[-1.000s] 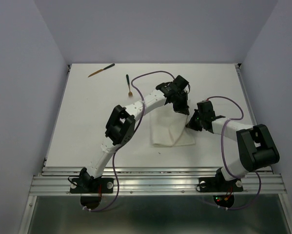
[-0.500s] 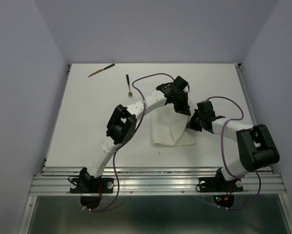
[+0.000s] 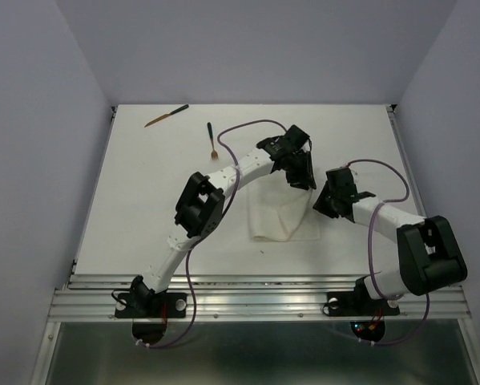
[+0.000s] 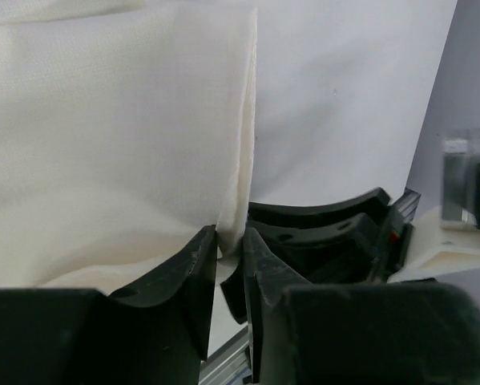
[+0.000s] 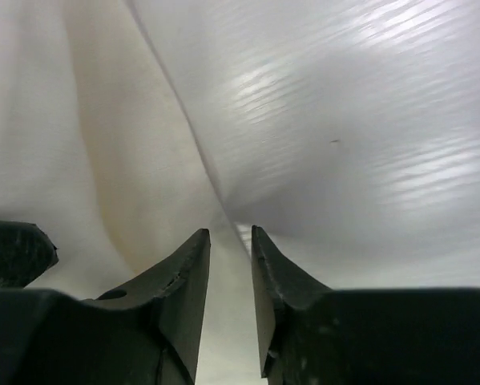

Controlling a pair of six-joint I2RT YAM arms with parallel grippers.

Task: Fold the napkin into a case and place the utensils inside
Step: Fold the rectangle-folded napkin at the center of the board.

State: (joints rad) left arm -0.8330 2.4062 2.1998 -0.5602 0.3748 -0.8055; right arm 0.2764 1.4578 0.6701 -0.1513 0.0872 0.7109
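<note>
Reaching over a white desk (image 3: 143,200), two robot arms meet at the napkin (image 3: 278,215), which lies a little right of the middle and well apart from the cutlery. The left arm (image 3: 223,180) stretches diagonally to the cloth's far right corner. The right arm (image 3: 384,220) bends in low along its right edge.

The napkin is doubled over into a broad, slightly slanted shape, not yet the narrow case the task calls for, so the folding looks only partly done.

At the left gripper (image 4: 226,241) the jaws stand a little apart. The napkin's layered edge hangs down into the narrow gap between them, apparently loose rather than nipped.

At the right gripper (image 5: 230,237) the jaws are likewise slightly spread and hold nothing. They sit low over the desk, where the cloth's border runs up to their tips.

A wooden knife (image 3: 166,115) lies near the far left corner. A wooden fork (image 3: 212,141) lies nearer the middle, just beyond the left arm. Both are outside the cloth.

The napkin looks light, limp and thin, so a crease will probably relax unless it is pressed flat. It may also slide on the smooth desk when pulled from one side. The best hold is likely at a corner or along the doubled edge, catching every layer at once, with the other jaws pinning or lifting the matching corner.
</note>
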